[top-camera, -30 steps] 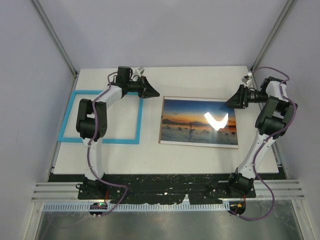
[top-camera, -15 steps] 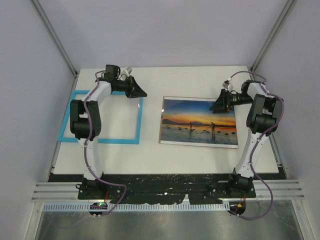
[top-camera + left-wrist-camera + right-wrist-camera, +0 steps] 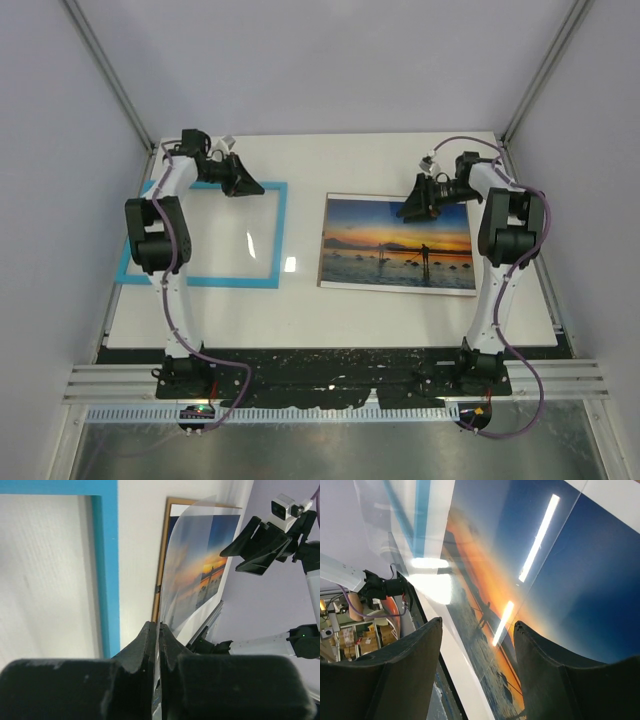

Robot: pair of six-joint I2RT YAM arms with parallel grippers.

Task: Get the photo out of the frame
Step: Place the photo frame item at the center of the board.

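1. A clear sheet [image 3: 192,555] is pinched edge-on by the closed left gripper [image 3: 156,627], probably for carrying aside.
2. The photo [image 3: 400,243] is laid flat beside the frame [image 3: 278,235], already out.
3. The right gripper [image 3: 477,622] is held open and empty above the photo.

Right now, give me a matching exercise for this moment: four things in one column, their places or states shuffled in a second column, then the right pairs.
Things:
1. the frame
2. the photo
3. left gripper
4. right gripper

Places or states:
A. open, above the photo's far edge
B. shut on a clear sheet
C. flat on the left side of the table
D. flat on the table, to the right of the frame

Pairs: 1-C, 2-D, 3-B, 4-A
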